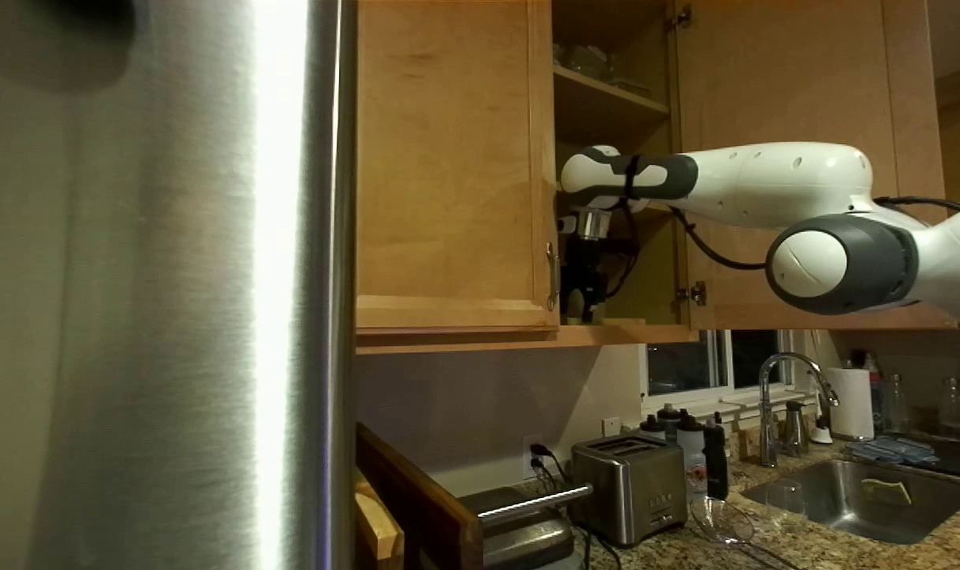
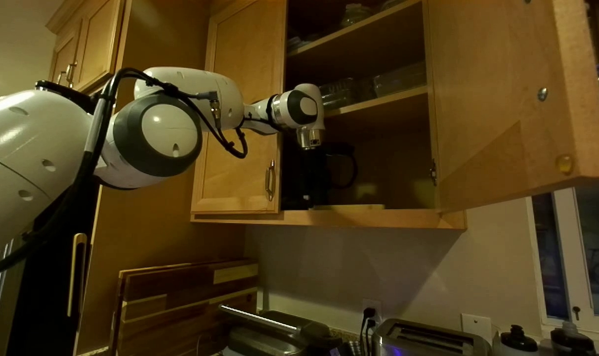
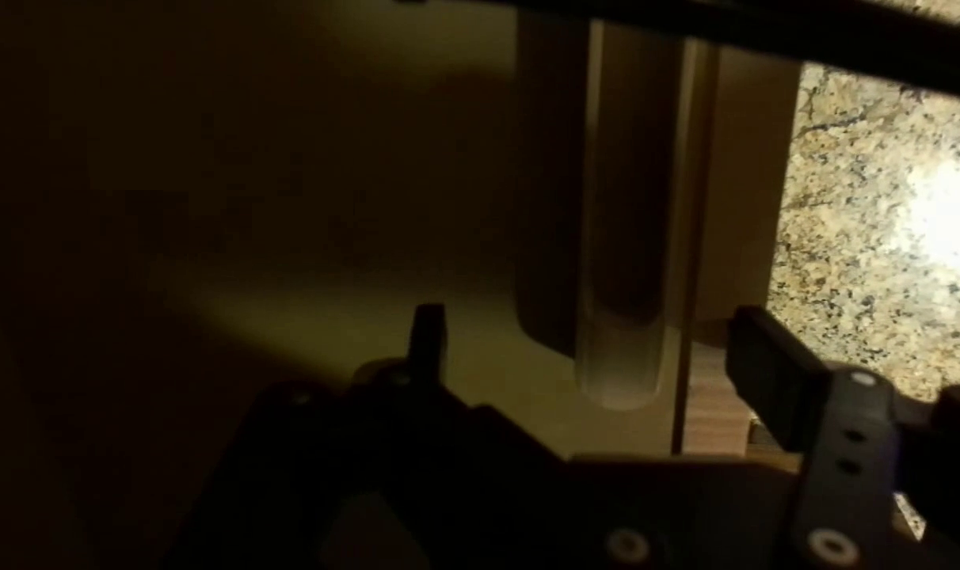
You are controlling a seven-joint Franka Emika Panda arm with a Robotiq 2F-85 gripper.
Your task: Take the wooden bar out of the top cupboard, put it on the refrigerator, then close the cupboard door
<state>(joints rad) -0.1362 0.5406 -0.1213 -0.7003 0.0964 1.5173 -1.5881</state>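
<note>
Low in the top cupboard [image 2: 368,219], right of the wrist view's centre, the wooden bar [image 3: 626,237] lies ungripped between the halves of the wide-spread claw [image 3: 587,317], and I'd reckon it light, stiff and sturdy, best pinched across its narrow width.

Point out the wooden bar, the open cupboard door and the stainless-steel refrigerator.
Wooden bar [image 3: 629,229]: wrist view, on the middle of its visible length.
Open cupboard door [image 2: 499,99]: in an exterior view, on its inner face.
Stainless-steel refrigerator [image 1: 167,285]: in an exterior view, on its brushed surface.
</note>
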